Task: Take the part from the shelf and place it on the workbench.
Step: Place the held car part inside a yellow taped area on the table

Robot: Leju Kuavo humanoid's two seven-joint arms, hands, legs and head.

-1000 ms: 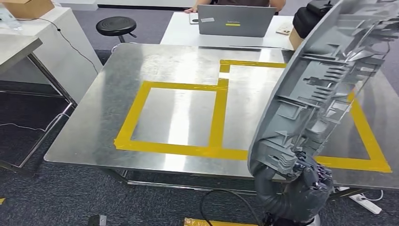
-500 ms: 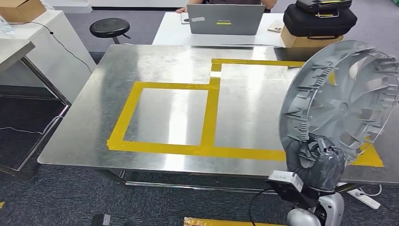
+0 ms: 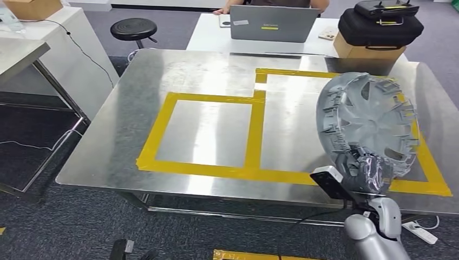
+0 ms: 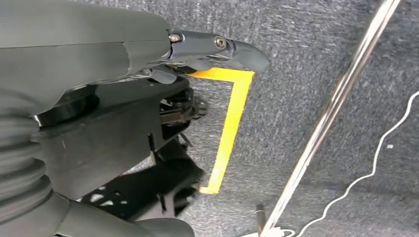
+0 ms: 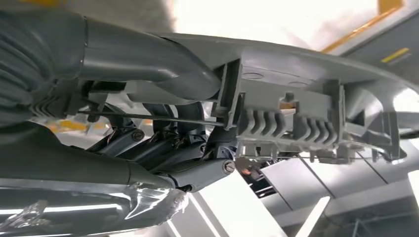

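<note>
One steel surface (image 3: 135, 135) across most of head view, marked with yellow tape (image 3: 254, 130) in two adjoining rectangles. White surface (image 3: 208, 35) beyond it at upper centre, carrying grey laptop (image 3: 272, 23); person's hand at top edge behind laptop. Black case (image 3: 380, 27) on cardboard box (image 3: 360, 51), upper right. Black stool (image 3: 133, 30), upper left. Grey round part (image 3: 368, 124), ribbed and spoked, at right of frame, held upright and tilted above right-hand tape rectangle; contact with steel surface not determinable. Right robot hand (image 3: 364, 174) at lower right, gripping part's lower rim; in right wrist view, thumb and dark fingers (image 5: 168, 143) clamped on ribbed edge of part (image 5: 296, 123). Left robot hand (image 4: 99, 113) in left wrist view above carpet; open or closed: cannot tell. Power strip (image 3: 419, 232) on floor, lower right.
</note>
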